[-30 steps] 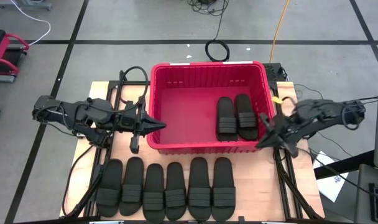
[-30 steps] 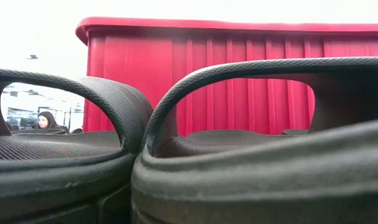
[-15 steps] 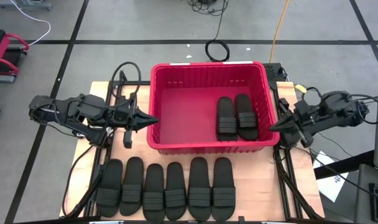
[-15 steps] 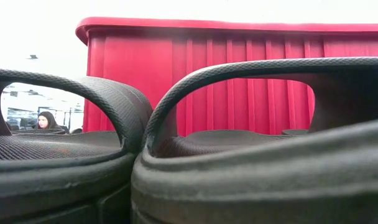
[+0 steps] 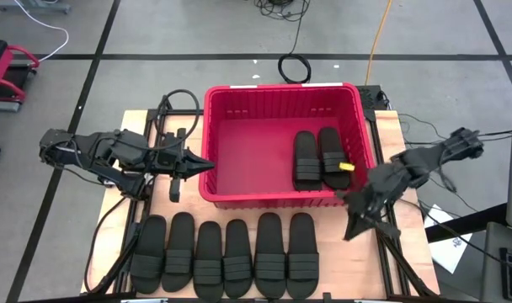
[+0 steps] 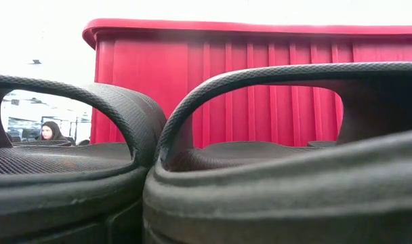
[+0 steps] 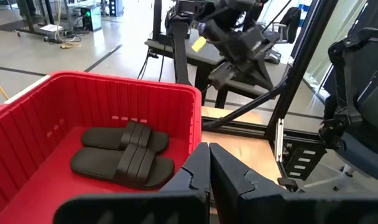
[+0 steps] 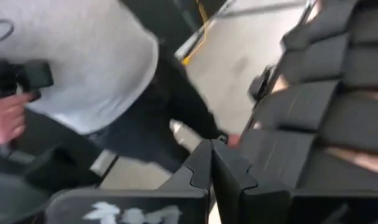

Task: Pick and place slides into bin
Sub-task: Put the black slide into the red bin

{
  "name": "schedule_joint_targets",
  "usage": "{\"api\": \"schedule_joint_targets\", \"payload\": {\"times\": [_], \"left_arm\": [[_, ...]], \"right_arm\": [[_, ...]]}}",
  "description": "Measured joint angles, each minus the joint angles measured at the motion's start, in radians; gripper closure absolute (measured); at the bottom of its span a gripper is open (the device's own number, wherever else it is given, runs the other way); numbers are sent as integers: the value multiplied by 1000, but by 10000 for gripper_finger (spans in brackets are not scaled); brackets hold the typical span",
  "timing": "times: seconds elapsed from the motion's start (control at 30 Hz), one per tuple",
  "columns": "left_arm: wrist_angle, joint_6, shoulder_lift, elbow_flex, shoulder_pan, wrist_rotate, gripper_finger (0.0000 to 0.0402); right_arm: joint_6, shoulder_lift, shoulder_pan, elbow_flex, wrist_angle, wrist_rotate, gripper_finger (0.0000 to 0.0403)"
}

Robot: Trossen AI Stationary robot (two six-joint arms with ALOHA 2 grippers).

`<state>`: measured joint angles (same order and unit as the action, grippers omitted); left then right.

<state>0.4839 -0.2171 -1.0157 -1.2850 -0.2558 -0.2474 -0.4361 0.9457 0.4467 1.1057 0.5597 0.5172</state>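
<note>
We count eight slides [image 5: 224, 257] in all: two lie side by side inside the bin [image 5: 239, 143] toward its three o'clock side, and six stand in one row on the tabletop [image 5: 357, 265] at the bin's six o'clock. There is one red bin. Two arms flank it, one at nine o'clock, one near four o'clock.

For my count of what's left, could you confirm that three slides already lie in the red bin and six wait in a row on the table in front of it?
Not quite: the bin holds two slides, not three, lying side by side at its right end, as the high view shows. The other six do wait in a row on the table in front of it.
</note>
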Motion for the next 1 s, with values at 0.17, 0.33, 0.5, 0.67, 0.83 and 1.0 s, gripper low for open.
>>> {"api": "schedule_joint_targets", "payload": {"times": [0.17, 0.33, 0.5, 0.67, 0.83, 1.0], "left_arm": [[5, 1, 0, 0, 0, 15, 396], [47, -13, 2, 0, 0, 33, 396], [84, -24, 3, 0, 0, 79, 396], [98, -24, 3, 0, 0, 120, 396], [98, -4, 9, 0, 0, 156, 396], [98, -3, 18, 0, 0, 170, 396]], "right_arm": [[-46, 71, 91, 2, -6, 60, 403], [-41, 146, 185, 2, -9, 45, 403], [-9, 233, 243, 2, -19, -151, 403], [1, 319, 249, 2, -62, -281, 403], [-28, 421, 250, -2, -125, -278, 403], [-106, 493, 241, -38, -157, -276, 393]]}}
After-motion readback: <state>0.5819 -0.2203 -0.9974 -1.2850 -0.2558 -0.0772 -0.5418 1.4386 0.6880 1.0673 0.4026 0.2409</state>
